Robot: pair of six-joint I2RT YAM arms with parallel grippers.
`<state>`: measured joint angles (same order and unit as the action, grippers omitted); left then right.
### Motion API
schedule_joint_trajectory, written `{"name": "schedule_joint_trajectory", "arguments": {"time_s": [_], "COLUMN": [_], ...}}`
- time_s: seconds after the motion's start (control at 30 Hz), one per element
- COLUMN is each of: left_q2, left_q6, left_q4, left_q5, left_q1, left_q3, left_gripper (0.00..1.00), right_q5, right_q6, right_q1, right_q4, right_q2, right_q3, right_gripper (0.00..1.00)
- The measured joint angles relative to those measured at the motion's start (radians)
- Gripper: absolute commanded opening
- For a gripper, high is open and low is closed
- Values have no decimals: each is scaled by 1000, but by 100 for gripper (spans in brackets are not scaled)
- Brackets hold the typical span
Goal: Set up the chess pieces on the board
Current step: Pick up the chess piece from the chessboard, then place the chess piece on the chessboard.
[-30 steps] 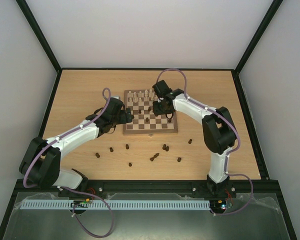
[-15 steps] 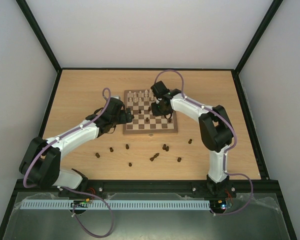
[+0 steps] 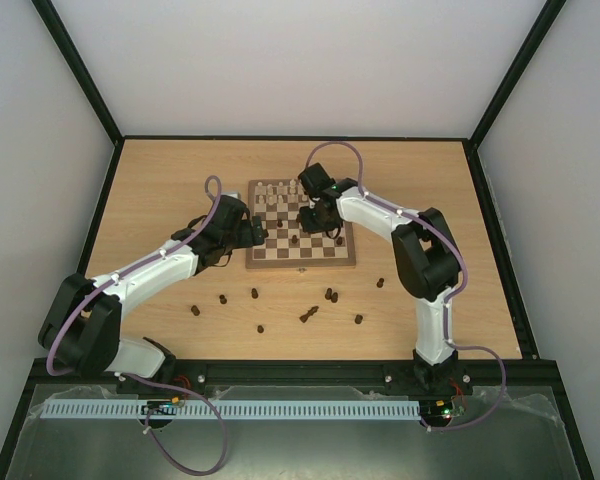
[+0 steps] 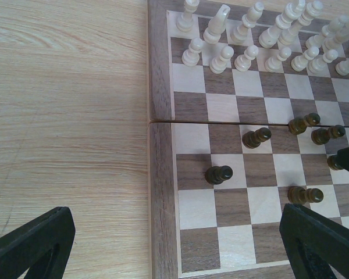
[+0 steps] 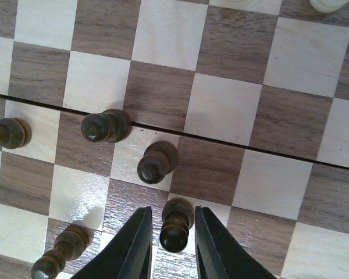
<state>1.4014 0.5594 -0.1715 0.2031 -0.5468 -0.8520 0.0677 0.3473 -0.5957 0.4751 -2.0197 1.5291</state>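
In the top view, the board (image 3: 280, 263) just above the middle of the frame, flat on the light wooden table (image 3: 160, 190). Along its upper rows, the cream pieces (image 3: 277, 192), standing close together. Lower on the squares, a few dark pieces (image 3: 296, 241), upright. Below the board, on the bare wood, several more dark ones scattered in a loose band, mostly well apart (one near the centre (image 3: 308, 316) perhaps lying down, too small to tell).

At the left border of the board, the left gripper (image 3: 257, 232). In its own wrist view, fingers (image 4: 32, 244) spread wide into the two bottom corners of the frame, with only bare table, border and squares between them. Higher in that frame, six dark pawns upright around the middle of the board, and the cream rows along the top edge.

Over the upper right part of the board, the right gripper (image 3: 315, 212). In its wrist view, two fingers (image 5: 134, 247) at the bottom centre, only narrowly apart, with one dark pawn (image 5: 175, 225) standing between them. Almost touching on the right side, a thin strip of board visible on the left side. True pinch or only bracketing: cannot tell. To the left and above this pawn, four more of the same colour, upright, three near the fold line and one at the lower left.
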Motion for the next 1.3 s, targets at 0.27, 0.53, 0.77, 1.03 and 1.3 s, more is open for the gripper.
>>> {"name": "schedule_joint_trajectory", "arguments": {"time_s": [0.27, 0.53, 0.77, 1.03, 1.3], "left_q2": [0, 0, 0, 0, 0], "left_q6": [0, 0, 0, 0, 0], "left_q4": [0, 0, 0, 0, 0], "left_q5": [0, -1, -1, -1, 0], "left_q1": [0, 0, -3, -7, -10], "left_q3": [0, 0, 0, 0, 0], "left_gripper": [100, 100, 99, 100, 100], "right_q5": [19, 68, 87, 90, 70], "right_q6": [-1, 0, 1, 5, 13], "right_q1": [-2, -5, -5, -5, -5], "right_q4": [10, 21, 23, 24, 20], "right_q2": [-6, 35, 98, 136, 139], "right_q3": [2, -53, -138, -187, -190], "right_gripper": [10, 10, 10, 15, 39]}}
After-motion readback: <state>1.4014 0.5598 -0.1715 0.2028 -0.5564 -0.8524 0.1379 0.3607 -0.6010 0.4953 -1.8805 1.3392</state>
